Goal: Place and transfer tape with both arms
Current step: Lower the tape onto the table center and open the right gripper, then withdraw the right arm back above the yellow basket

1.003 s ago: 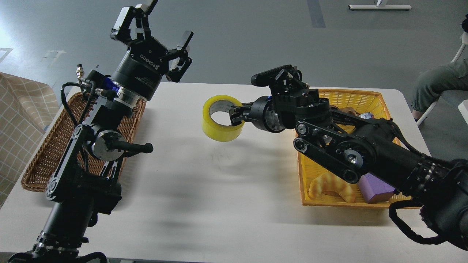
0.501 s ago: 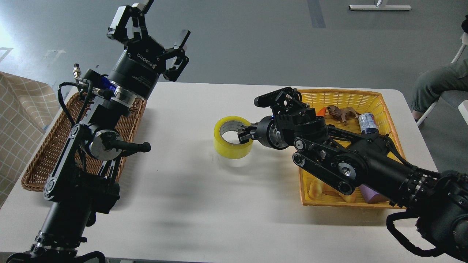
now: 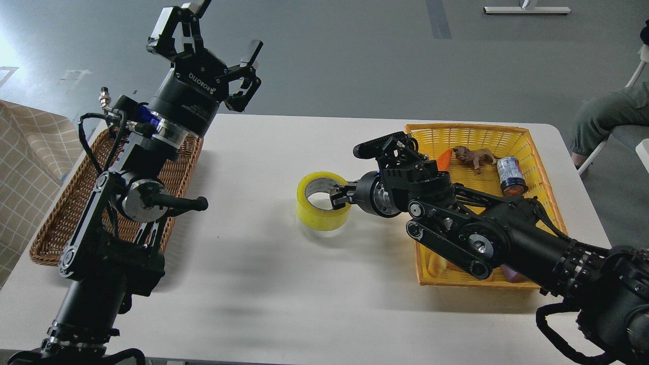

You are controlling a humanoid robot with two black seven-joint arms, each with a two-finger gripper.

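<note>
head view: the tape [image 3: 323, 202] is being lowered, slightly tilted, near the middle of the table [image 3: 284, 284], hole up, between the wicker tray [image 3: 76, 213] on the left and the yellow basket [image 3: 507, 137] on the right. the right gripper [image 3: 338, 196] pinches the roll's right wall, one finger inside the core and one outside, so its jaws are closed on the tape. the left gripper [image 3: 210, 48] hangs high over the table's far left edge, jaws spread wide, holding nothing.

the roll looks stiff and fairly light, with a rigid cardboard core; the outer film is likely slick, so a pinch across the wall, as here, seems the safest hold. for a handover, the free left side of the ring is the place to take.

whether the roll's underside touches the table is hard to tell. the right arm hides the basket's near contents; a small bottle [image 3: 509, 174] and a brown toy [image 3: 474, 156] show at its far end.
</note>
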